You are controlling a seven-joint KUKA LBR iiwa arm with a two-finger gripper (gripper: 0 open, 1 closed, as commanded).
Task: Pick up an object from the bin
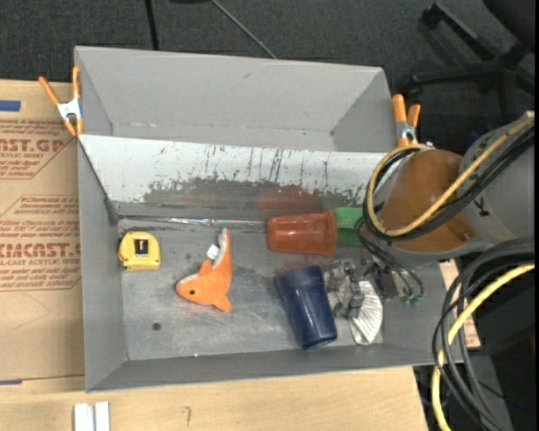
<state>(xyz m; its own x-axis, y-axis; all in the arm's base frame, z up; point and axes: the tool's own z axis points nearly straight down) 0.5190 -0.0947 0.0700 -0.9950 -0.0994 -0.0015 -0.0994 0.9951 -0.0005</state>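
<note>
Leftmost on the floor of the bin (225,106): a yellow tape measure (139,251), lying flat near the left wall and well apart from everything else. Next, an orange fish (207,282) with a white part, near the floor's middle, lying alone. Right of centre, a red cup (301,232) lies on its side by the back wall. In front of it, a blue cup (307,306) lies on its side too, its length running toward the front wall; a small gap separates the two cups. A green block (349,222) sits just beside the red cup's right end, partly under the arm. The gripper (349,293) is down low at the bin's right end, just beside the blue cup's right side. A white ribbed piece (368,317) lies against the gripper's front right. Whether the gripper is open or closed, I cannot tell; nothing visibly lifted. The nearest things are the blue cup and the white piece. Farthest right, the arm's orange cover (427,200) sits above the rim with looped cables (377,191) around it.
</note>
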